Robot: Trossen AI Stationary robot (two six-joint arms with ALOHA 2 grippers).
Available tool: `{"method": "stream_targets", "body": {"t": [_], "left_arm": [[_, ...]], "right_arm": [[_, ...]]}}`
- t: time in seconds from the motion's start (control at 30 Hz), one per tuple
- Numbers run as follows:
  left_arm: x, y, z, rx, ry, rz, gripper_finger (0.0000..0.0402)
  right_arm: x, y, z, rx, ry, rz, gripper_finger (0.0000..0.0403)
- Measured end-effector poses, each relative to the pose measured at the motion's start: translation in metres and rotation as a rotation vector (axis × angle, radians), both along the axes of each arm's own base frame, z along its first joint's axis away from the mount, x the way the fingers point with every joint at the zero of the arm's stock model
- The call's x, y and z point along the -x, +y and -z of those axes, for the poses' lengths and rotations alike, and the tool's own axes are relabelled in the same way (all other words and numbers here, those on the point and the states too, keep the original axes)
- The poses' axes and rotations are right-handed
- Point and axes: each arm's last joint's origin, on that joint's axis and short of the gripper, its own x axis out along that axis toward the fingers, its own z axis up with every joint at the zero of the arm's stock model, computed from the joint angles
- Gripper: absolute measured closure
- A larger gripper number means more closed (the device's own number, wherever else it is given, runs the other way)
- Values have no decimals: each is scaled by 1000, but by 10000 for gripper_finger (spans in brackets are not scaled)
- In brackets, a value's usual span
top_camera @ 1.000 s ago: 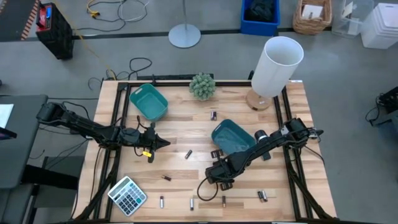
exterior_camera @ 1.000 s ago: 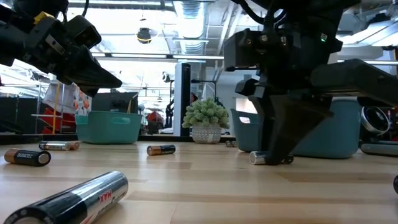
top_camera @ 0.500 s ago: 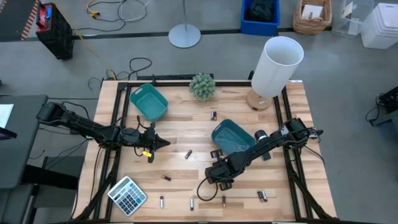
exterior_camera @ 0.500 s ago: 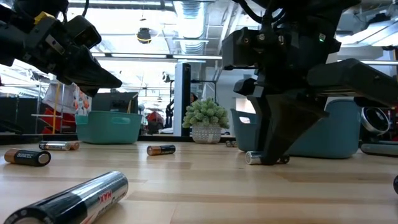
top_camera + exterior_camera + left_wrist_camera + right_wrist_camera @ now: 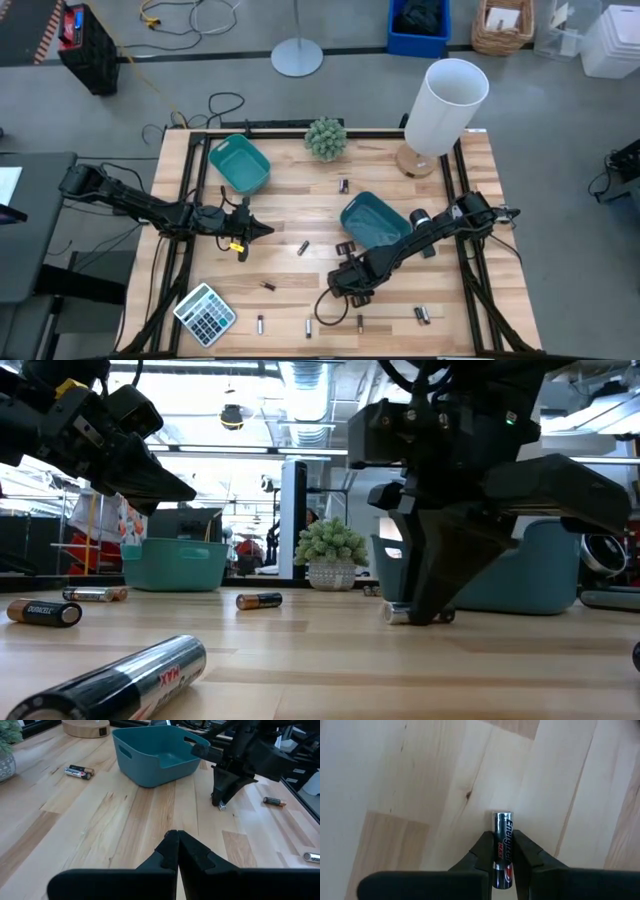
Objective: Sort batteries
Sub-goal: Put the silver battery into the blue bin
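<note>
Battery (image 5: pixel 503 847) pinched across mid-body by right gripper (image 5: pixel 503 851) at table (image 5: pixel 300 205) surface, near-centre, nearside of right teal tray (image 5: pixel 372 220). Judged light, rigid, smooth, roll-prone. Left gripper (image 5: pixel 174 851) closed empty, left-centre.

Batteries (image 5: pixel 302 248) lie scattered between two teal trays (image 5: pixel 238 164).

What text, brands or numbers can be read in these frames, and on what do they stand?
"Energizer": on the battery held between the right gripper jaws.
"DURACELL": on the dark battery at the far left of the low view.
"MAX": on the large foreground battery in the low view.
Calculator keys and the other batteries' labels: too small to read.
</note>
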Motion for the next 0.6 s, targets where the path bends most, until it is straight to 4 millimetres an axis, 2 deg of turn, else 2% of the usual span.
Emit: {"method": "stream_targets", "body": {"t": [0.6], "left_arm": [[0, 0, 0, -7, 0, 2, 401]], "right_arm": [[0, 0, -1, 2, 3, -3, 349]]}}
